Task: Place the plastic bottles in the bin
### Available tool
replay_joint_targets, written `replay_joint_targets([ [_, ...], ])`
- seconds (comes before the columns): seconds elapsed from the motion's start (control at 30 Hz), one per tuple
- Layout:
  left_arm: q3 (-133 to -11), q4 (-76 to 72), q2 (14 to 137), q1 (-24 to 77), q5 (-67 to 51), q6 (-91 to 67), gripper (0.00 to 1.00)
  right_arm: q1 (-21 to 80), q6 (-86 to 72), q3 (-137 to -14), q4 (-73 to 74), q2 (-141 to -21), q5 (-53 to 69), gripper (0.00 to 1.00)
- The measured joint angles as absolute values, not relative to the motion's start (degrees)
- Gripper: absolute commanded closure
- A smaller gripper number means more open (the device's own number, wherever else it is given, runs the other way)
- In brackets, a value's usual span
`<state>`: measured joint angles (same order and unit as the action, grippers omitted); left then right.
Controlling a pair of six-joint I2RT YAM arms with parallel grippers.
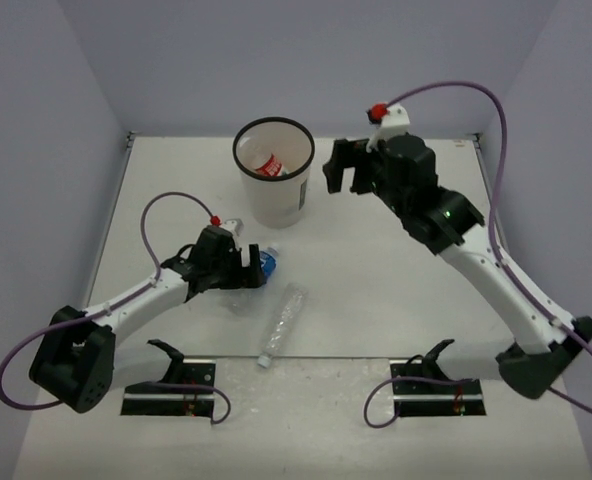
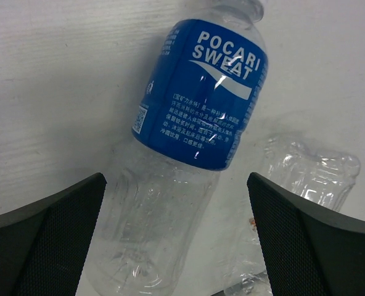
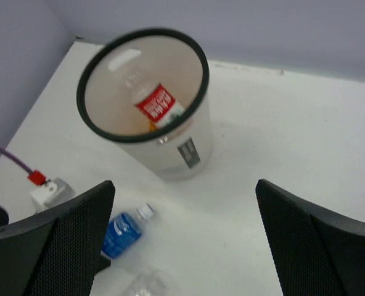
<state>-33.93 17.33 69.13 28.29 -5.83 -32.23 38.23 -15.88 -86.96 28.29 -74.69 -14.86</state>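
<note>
The white bin (image 1: 276, 195) with a black rim stands at the back centre of the table; it also shows in the right wrist view (image 3: 182, 151). A red-labelled bottle (image 3: 159, 106) lies inside it, with a bit of orange beside it. The blue-labelled clear bottle (image 2: 195, 117) lies on the table, its clear base between the open fingers of my left gripper (image 1: 253, 266). The clear unlabelled bottle (image 1: 282, 322) lies just right of it, and shows in the left wrist view (image 2: 309, 169). My right gripper (image 1: 340, 167) is open and empty, raised just right of the bin. The black-labelled bottle is out of view.
Purple cables loop off both arms. Two black stands (image 1: 181, 375) (image 1: 431, 380) sit at the near edge. Walls close the table on the left, back and right.
</note>
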Motion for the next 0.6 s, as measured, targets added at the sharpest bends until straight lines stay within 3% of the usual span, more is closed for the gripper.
replay_joint_targets([
  [0.13, -34.72, 17.35, 73.9, 30.43, -3.33, -31.98, 0.06, 38.24, -20.85, -70.01, 25.6, -60.35, -15.74, 0.01],
  [0.33, -37.08, 17.61, 77.3, 31.22, 0.42, -31.97, 0.49, 38.24, -28.19, -52.69, 24.86, -46.69, -15.46, 0.01],
  [0.43, -38.08, 17.65, 77.35, 31.22, 1.58, -31.79, 0.66, 38.24, -30.91, -48.09, 26.68, -42.12, -15.57, 0.01],
  [0.6, -39.71, 20.65, 75.19, 31.22, 3.82, -31.97, 0.71, 38.24, -34.24, -44.43, 29.99, -37.13, -16.06, 0.01],
])
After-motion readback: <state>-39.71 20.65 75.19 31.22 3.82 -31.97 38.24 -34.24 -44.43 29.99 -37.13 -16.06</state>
